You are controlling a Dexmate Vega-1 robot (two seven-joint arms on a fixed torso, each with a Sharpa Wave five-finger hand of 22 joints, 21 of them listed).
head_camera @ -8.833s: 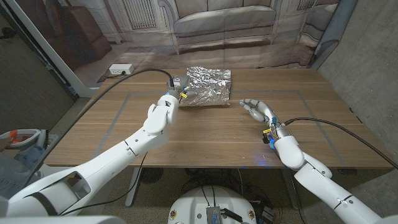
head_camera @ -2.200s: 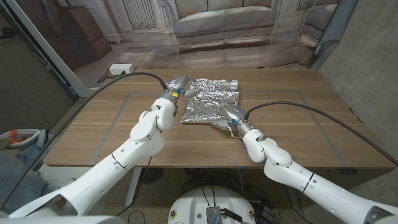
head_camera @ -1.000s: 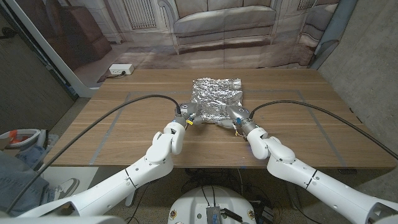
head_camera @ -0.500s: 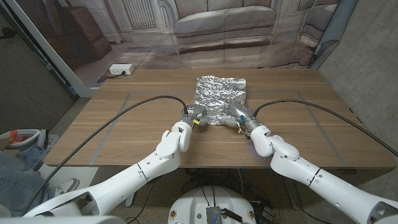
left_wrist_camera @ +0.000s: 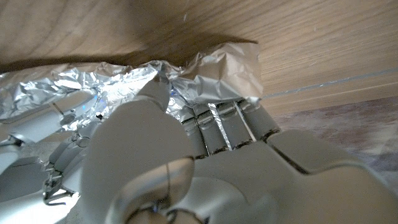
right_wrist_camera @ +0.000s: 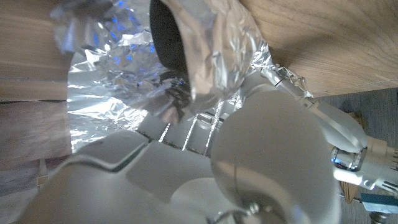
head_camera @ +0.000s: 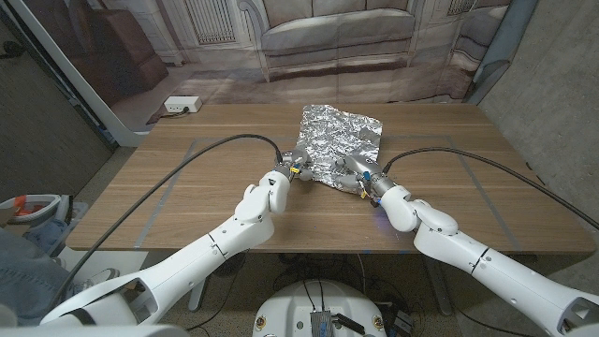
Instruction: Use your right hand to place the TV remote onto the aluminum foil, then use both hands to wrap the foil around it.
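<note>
We read no brand, label or legible writing on any item. The aluminum foil (head_camera: 340, 148) lies crumpled on the wooden tabletop (head_camera: 187, 187), toward the far edge at mid-width, its near edge lifted. The left hand (head_camera: 288, 172) pinches the foil's near-left corner — in the left wrist view the fingers (left_wrist_camera: 217, 121) close on a folded flap of foil (left_wrist_camera: 211, 71). The right hand (head_camera: 360, 174) grips the near-right corner; in the right wrist view a dark rounded end, which we take to be the TV remote (right_wrist_camera: 166, 37), shows inside a foil fold (right_wrist_camera: 211, 50) held by this hand. The tabletop carries thin inlaid lines forming a rectangle. Beyond the far edge hangs a backdrop printed with a sofa (head_camera: 337, 28) — a white power strip (head_camera: 182, 105) sits at the far-left corner.
</note>
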